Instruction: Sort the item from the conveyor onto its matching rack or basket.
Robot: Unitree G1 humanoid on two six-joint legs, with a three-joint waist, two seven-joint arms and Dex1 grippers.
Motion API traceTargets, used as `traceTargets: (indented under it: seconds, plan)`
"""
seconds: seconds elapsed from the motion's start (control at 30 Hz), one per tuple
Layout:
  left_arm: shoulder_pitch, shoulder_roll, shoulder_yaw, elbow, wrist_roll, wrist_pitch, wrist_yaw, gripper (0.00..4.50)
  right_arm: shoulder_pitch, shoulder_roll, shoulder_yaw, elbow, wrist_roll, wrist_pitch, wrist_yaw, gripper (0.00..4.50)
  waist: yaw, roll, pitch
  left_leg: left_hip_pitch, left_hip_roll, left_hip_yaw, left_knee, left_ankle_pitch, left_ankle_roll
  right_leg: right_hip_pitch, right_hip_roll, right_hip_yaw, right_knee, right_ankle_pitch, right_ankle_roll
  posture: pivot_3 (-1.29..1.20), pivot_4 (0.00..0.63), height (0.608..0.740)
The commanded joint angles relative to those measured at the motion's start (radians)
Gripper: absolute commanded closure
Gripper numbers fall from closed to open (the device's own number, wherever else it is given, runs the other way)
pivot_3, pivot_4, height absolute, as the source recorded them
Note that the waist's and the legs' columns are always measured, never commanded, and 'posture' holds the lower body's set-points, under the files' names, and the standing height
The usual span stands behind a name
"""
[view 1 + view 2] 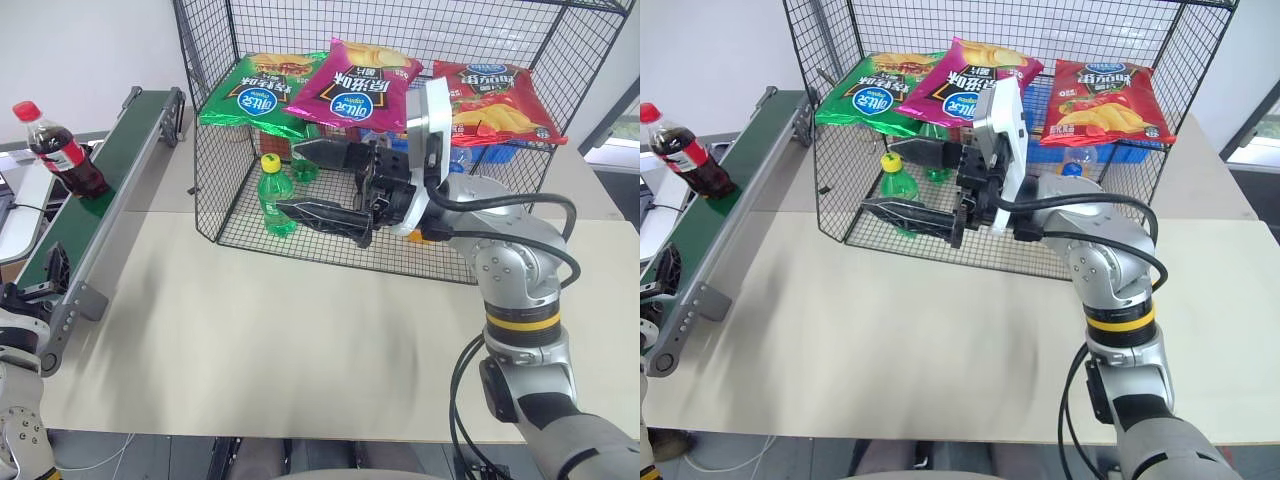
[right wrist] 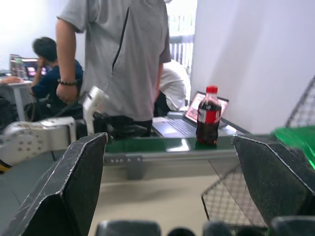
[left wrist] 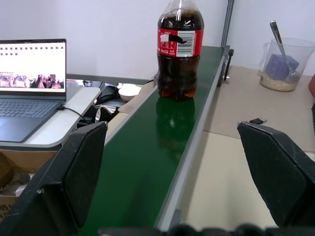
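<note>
Reaching leftward, right gripper (image 1: 318, 180), fingers (image 1: 320, 213) spread

red-capped cola bottle (image 1: 58, 150), dark green conveyor (image 1: 110, 165)

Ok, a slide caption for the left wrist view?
Open left gripper faces an upright cola bottle on the green conveyor, laptop alongside.

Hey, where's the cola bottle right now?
The cola bottle stands upright on the conveyor, far left in the head views, left of the wire cage.
</note>
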Motion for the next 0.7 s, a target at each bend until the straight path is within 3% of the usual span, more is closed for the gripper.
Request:
traceTargets:
  seconds: [0.03,0.7]
  plan:
    - [0.0,0.041,0.064,0.026,-0.016,-0.048,-0.028,0.0,-0.035,-0.013,-0.02,-0.039,0.041,0.015,0.017,0.04,0.0,0.0,0.0,0.0,0.0,0.0,0.0,0.0,0.0,0.0,0.0,0.0,0.0,0.0,0.0,0.0,0.15,0.74]
    - [0.01,0.126,0.117,0.184,-0.015,-0.091,-0.12,0.0,-0.075,-0.005,-0.007,-0.015,0.043,0.011,0.035,0.04,-0.001,0.0,0.0,0.0,0.001,0.0,-0.001,0.0,0.0,-0.001,-0.004,0.0,-0.001,0.0,0.0,0.0,0.15,0.74]
